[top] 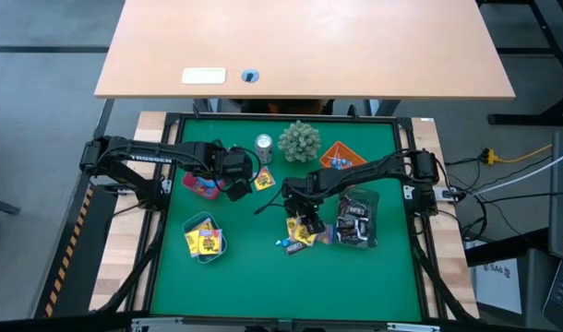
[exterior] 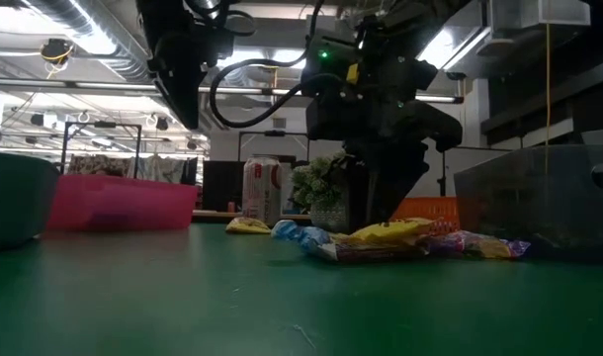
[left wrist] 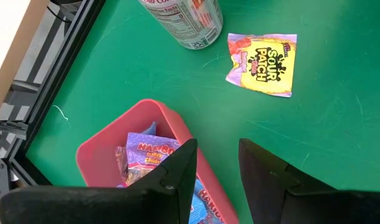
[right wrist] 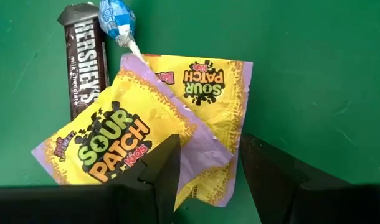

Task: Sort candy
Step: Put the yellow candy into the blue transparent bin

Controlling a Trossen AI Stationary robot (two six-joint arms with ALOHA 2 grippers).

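Between the right gripper's (right wrist: 205, 171) parted fingers (right wrist: 154, 174) lies the purple edge of a yellow Sour Patch packet (right wrist: 118, 140), with nothing clamped. That packet overlaps a second yellow packet (right wrist: 209, 84), and beside them sit a dark Hershey's bar (right wrist: 84, 53) and a blue-wrapped lollipop (right wrist: 117, 18), all flat on the green table (right wrist: 314, 62). Seen from above, this small heap (top: 300, 235) sits near the middle of the mat, just beside a clear tray (top: 357, 221) of dark bars.

Over on the left, the left gripper (left wrist: 216, 168) hangs with its fingers apart and empty above the rim of the pink tray (left wrist: 99, 140), which holds Haribo packets (left wrist: 149, 152). Farther out, one lone yellow packet (left wrist: 263, 64) lies beside the silver can (left wrist: 184, 22). A teal bowl (top: 204, 238) holds more yellow packets near the left arm.
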